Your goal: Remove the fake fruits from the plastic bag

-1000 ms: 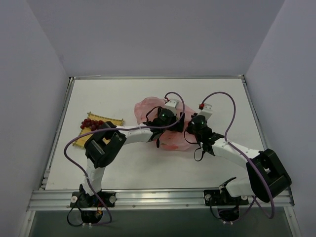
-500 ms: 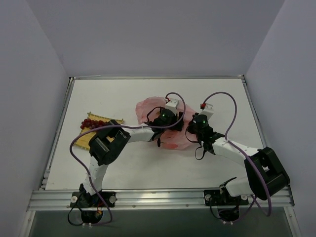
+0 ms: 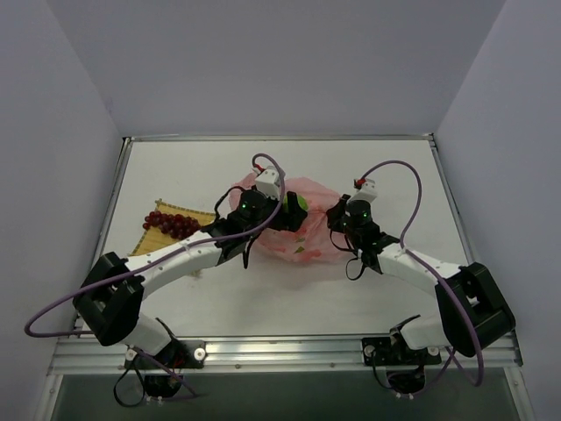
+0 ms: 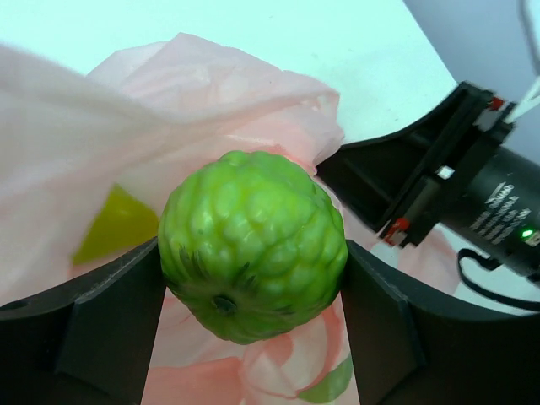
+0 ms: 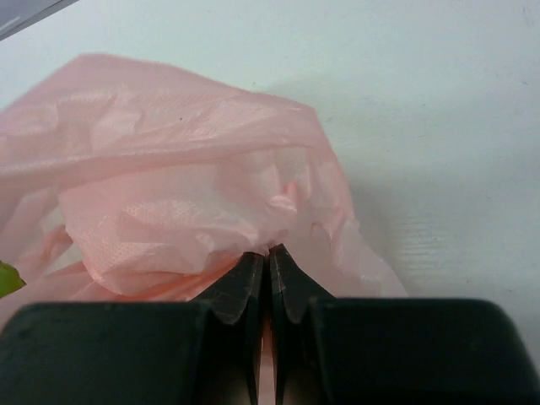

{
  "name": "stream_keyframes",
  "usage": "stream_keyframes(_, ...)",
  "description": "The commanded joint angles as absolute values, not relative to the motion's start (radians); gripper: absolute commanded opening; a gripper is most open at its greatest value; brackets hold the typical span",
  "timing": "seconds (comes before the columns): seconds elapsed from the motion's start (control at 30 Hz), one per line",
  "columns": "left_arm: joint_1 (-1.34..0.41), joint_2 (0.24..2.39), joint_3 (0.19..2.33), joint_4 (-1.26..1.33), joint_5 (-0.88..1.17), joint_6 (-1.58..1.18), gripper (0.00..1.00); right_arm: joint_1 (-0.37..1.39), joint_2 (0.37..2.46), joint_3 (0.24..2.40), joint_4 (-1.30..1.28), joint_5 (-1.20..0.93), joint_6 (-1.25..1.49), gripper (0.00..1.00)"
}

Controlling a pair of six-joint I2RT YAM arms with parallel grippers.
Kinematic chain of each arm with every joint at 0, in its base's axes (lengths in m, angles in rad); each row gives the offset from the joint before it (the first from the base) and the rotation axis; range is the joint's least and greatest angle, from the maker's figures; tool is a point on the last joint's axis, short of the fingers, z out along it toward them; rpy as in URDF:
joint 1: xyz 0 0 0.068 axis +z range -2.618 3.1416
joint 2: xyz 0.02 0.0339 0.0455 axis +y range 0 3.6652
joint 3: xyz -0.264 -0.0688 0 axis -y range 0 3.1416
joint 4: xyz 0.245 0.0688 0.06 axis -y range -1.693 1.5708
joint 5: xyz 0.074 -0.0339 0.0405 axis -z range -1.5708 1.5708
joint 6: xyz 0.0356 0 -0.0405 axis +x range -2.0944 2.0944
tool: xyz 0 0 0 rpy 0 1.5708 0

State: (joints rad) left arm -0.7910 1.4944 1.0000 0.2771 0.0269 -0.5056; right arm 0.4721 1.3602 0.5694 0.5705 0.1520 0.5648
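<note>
White table between plain grey walls carries the plastic bag near its middle, a slack, crinkled pink film that would likely slide and bunch if it were not pinned. At the bag's right edge the right tool is pinched tight on a fold of that film, its arm bent at the elbow and reaching in low. Over the bag's upper left, the left tool grips a green fruit across its widest part, the pads flat against either side. The fruit looks rigid, light and knobbly, so a hold at the middle should sit firm. The left arm stretches in a long diagonal from its base, wrist raised above the bag. A yellow-green piece shows through the film inside the bag. Well to the left of the bag, a grape bunch lies on a yellow mat.
</note>
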Motion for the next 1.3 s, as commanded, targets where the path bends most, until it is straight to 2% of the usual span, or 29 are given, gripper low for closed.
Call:
stream_keyframes(0.0,-0.724,1.378,0.979,0.313,0.071,-0.584,0.60,0.452,1.353,0.557,0.497,0.222,0.549,0.00)
stream_keyframes(0.23,-0.670,1.455,0.933,0.367,0.086,-0.627,0.66,0.463,1.275,0.560,0.419,0.262,0.525,0.00)
stream_keyframes(0.43,-0.661,1.635,1.063,0.439,0.176,-0.606,0.67,0.460,1.163,0.557,0.313,0.371,0.511,0.00)
stream_keyframes(0.57,-0.655,1.700,1.196,0.385,0.264,-0.580,0.81,0.454,1.106,0.551,0.259,0.425,0.499,0.00)
stream_keyframes(0.73,-0.634,1.701,1.139,0.396,0.316,-0.584,0.89,0.448,1.089,0.540,0.264,0.422,0.494,0.00)
stream_keyframes(0.83,-0.626,1.706,1.085,0.416,0.330,-0.600,0.89,0.449,1.100,0.540,0.281,0.416,0.492,0.00)
stream_keyframes(0.97,-0.621,1.733,1.077,0.407,0.318,-0.609,0.84,0.446,1.101,0.534,0.287,0.414,0.491,0.00)
stream_keyframes(1.13,-0.624,1.779,1.109,0.341,0.284,-0.574,0.88,0.442,1.092,0.519,0.299,0.382,0.486,0.00)
stream_keyframes(1.27,-0.673,1.807,1.120,0.337,0.284,-0.565,0.88,0.442,1.109,0.503,0.313,0.374,0.503,0.00)
